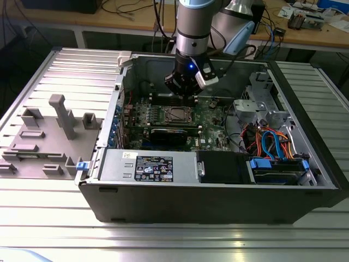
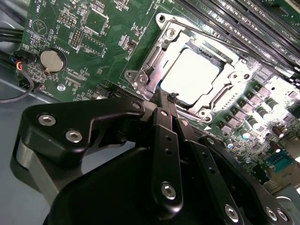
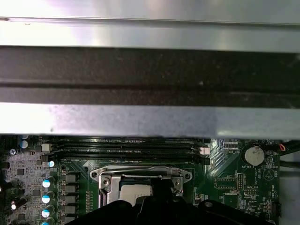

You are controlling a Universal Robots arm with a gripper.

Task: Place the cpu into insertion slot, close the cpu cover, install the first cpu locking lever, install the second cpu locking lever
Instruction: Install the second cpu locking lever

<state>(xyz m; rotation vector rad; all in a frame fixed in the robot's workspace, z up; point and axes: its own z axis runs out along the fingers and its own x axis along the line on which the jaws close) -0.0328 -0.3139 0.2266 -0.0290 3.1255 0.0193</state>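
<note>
The cpu (image 2: 190, 75) lies flat in the insertion slot (image 1: 175, 114) on the green motherboard, its pale face lit brightly. The silver cpu cover (image 2: 149, 63) lies down around it, and the chip shows through its window. In the second wrist view my gripper (image 2: 169, 101) is shut, with its black fingers pressed together. Their tips sit at the cover's edge, beside a corner screw. In the exterior view the gripper (image 1: 184, 95) hangs just above the board, behind the socket. The first wrist view shows the cpu (image 3: 134, 190) and cover (image 3: 140, 174) past the dark fingers (image 3: 159, 206).
Long black memory slots (image 2: 243, 28) run beside the socket. A black card (image 1: 173, 134) lies in front of it. A coin battery (image 2: 50, 60) sits on the board. Drive bays and coloured cables (image 1: 270, 143) fill the case's right side. A grey fixture (image 1: 54, 136) stands outside, on the exterior view's left.
</note>
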